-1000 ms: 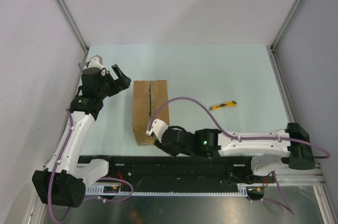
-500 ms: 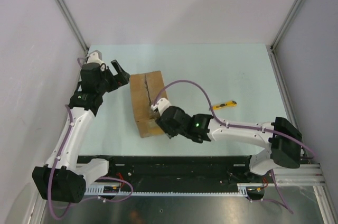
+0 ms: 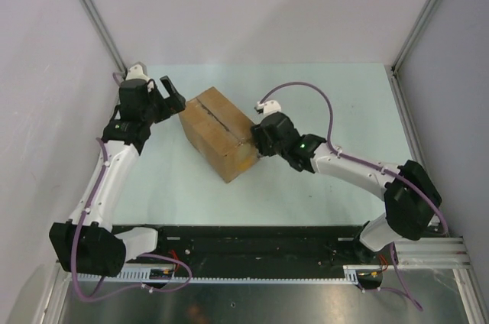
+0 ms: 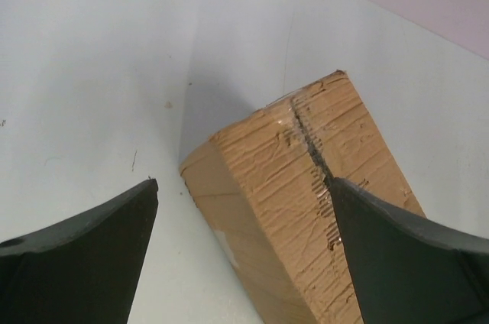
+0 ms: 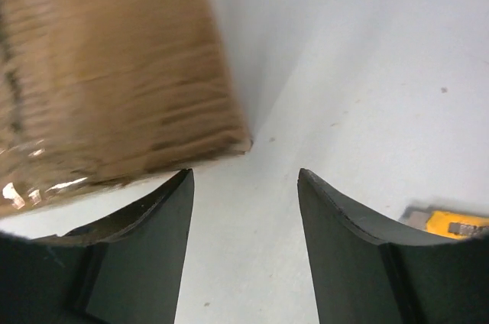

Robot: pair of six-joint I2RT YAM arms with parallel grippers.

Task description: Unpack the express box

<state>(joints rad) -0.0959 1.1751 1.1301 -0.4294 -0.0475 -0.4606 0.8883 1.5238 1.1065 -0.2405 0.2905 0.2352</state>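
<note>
The express box [image 3: 220,133], a brown cardboard carton with a torn centre seam, lies diagonally on the pale table. My left gripper [image 3: 173,99] is open just off its far-left corner. In the left wrist view the box [image 4: 306,179] sits between and beyond my spread fingers [image 4: 92,251], with a pale patch on its side wall. My right gripper [image 3: 258,144] is open and empty against the box's right side. In the right wrist view the box's corner [image 5: 114,72] is just past the left fingertip, and the gripper [image 5: 244,174] holds nothing.
A yellow utility knife [image 5: 451,225] lies on the table to the right of my right gripper; my right arm hides it in the top view. Grey walls with metal posts [image 3: 409,37] close in the table on the left, back and right.
My right arm swung from the box's near end up along its right side. The box turned from lengthwise to diagonal and slid farther away. My left gripper shifted slightly back.
</note>
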